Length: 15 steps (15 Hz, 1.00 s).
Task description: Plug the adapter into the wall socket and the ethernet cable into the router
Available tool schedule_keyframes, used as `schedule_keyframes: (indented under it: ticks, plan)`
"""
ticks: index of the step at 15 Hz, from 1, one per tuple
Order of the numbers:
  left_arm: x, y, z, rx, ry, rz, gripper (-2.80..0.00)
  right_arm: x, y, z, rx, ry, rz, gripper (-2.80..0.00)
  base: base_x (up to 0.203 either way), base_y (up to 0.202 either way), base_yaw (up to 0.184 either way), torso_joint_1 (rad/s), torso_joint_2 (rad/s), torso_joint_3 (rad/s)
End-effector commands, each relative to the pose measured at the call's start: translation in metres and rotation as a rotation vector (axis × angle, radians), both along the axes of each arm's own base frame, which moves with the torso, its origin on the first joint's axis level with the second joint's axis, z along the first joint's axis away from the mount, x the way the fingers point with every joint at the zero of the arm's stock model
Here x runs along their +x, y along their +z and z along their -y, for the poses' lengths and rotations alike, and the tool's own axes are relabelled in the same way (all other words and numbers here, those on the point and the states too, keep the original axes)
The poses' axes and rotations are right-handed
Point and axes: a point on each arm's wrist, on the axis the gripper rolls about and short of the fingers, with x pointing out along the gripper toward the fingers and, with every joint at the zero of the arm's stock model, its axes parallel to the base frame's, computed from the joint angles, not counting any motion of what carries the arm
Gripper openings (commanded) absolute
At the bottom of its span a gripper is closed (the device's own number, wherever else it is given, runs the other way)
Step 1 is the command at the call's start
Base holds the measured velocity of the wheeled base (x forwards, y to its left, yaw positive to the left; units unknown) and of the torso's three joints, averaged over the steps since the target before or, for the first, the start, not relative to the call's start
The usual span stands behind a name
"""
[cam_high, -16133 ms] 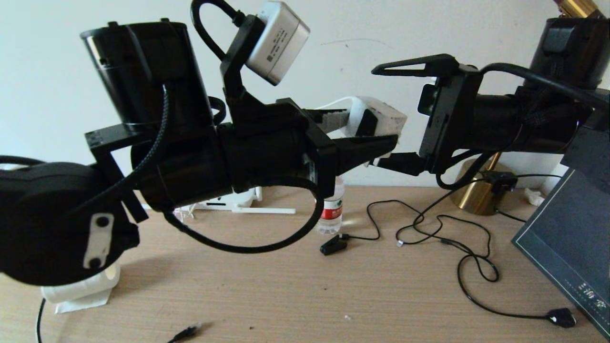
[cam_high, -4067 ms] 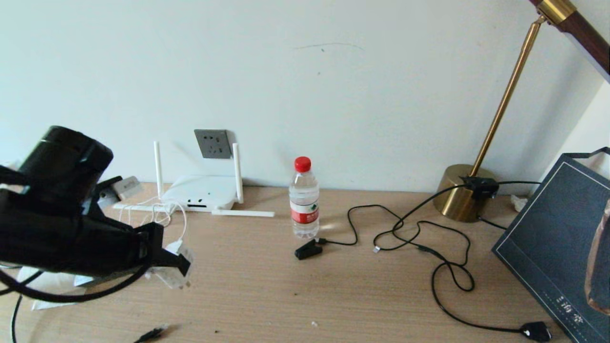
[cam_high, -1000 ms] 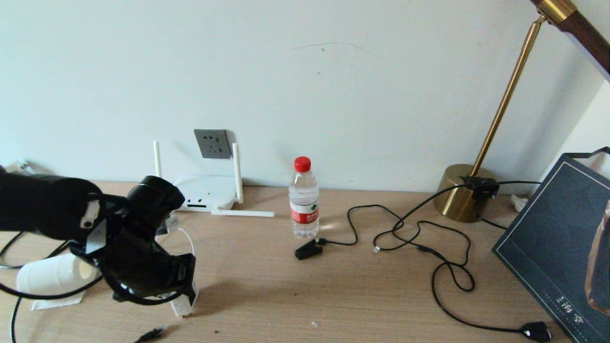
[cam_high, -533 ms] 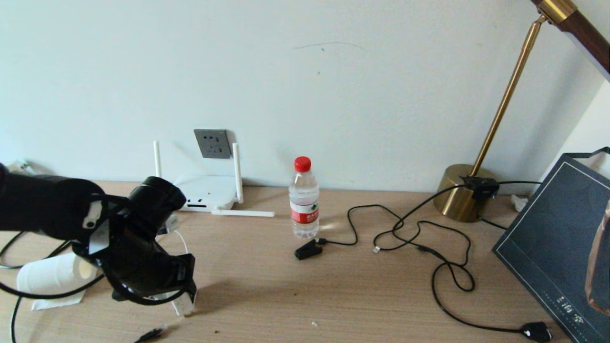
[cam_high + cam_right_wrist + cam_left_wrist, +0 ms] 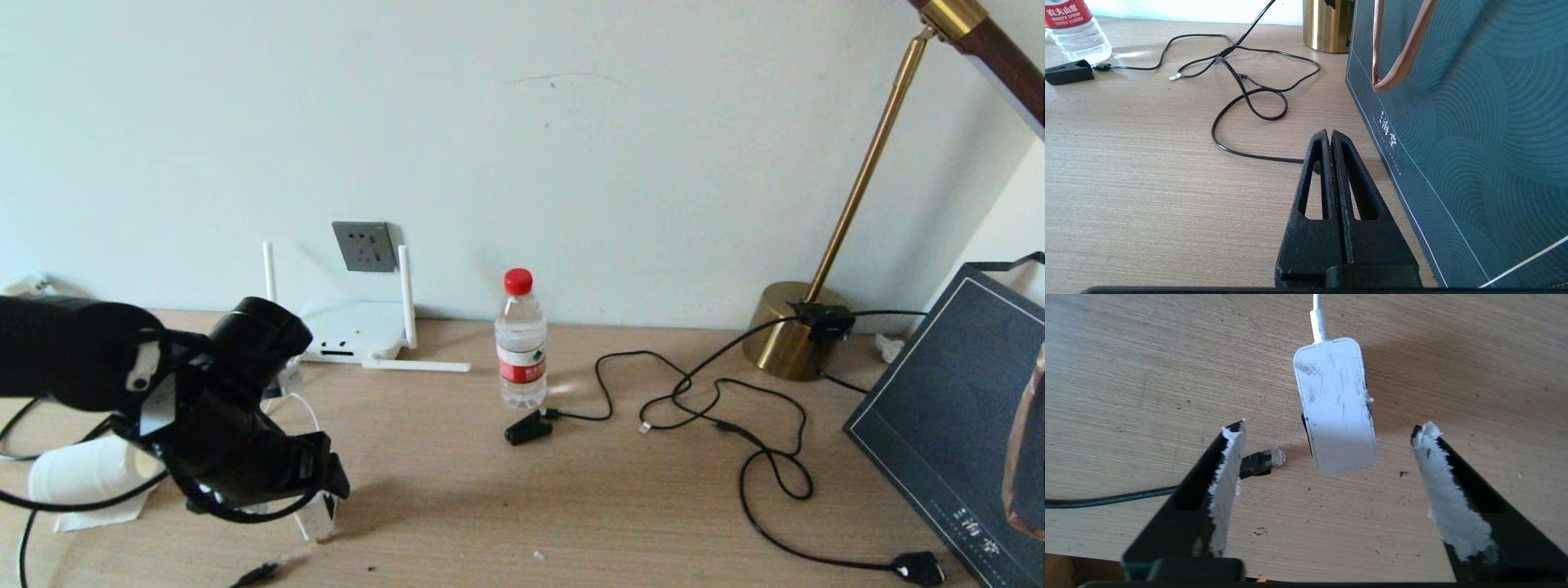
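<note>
Hovering low over the near-left part of the wooden desk (image 5: 620,506), the left gripper (image 5: 1327,486) stands with its jaws spread wide and nothing between them touching either padded finger; the adapter (image 5: 1336,406) rests on the desk directly beneath the gap, standing on edge with its thin white cord (image 5: 1318,314) trailing away toward the far side. It looks set down here on purpose, probably so it can be taken up again at an angle better suited to pushing its prongs into the wall socket (image 5: 365,246), which sits well apart on the far wall, just above the router (image 5: 349,329). The connector of the ethernet cable (image 5: 1261,459) lies just beside the adapter, close to one finger, so a careless closing could snag it. Neither plug is in place yet, so by this reading the task is at an early stage. Over on the right, the right gripper (image 5: 1330,141) is parked with its jaws pressed together and empty, near a dark patterned bag (image 5: 1474,122) and a looping black lamp cord (image 5: 1249,102). A water bottle (image 5: 521,343) stands mid-desk near the wall.
</note>
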Motion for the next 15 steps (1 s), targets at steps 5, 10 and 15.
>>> schedule_keyframes:
  ticks: [5, 10, 15]
  plan:
    - [-0.043, 0.07, -0.015, 0.117, -0.276, 0.279, 0.0, 0.0, 0.0, 0.0, 0.0, 0.001, -0.001, -2.8, 0.0, 0.0, 0.0, 0.0, 0.0, 0.0]
    - [-0.06, 0.092, -0.032, 0.478, -0.769, 0.354, 0.0, 0.0, 0.0, 0.0, 0.001, 0.0, -0.003, -2.8, 0.0, 0.0, 0.0, 0.0, 0.0, 0.0]
    - [-0.045, 0.088, -0.028, 0.676, -1.09, 0.388, 0.0, 0.0, 0.0, 0.0, 0.001, 0.001, -0.001, -2.8, 0.0, 0.0, 0.0, 0.0, 0.0, 0.0]
